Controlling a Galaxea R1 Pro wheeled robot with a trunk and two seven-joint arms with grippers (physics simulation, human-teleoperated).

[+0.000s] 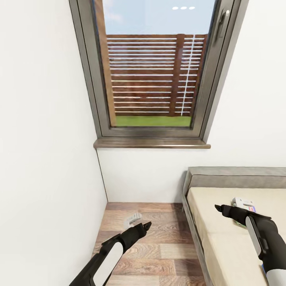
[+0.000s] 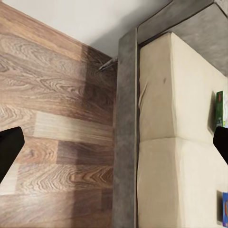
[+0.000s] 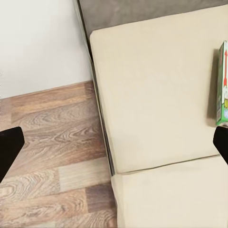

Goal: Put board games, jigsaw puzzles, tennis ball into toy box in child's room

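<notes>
right tool [image 1: 217, 207] open, board game [image 1: 245, 203] just beyond.

Illumination is bright, even and diffuse. Daylight enters through the window [image 1: 151, 67]; three small white glare spots sit on its upper glass. Shadows are soft: a dim patch darkens the wooden floor [image 2: 57, 118] beside the bed frame [image 2: 124, 142]. Wide-angle distortion splays the window frame outward. Wrist views render slightly soft; box [image 3: 222, 83] print is unreadable.
</notes>
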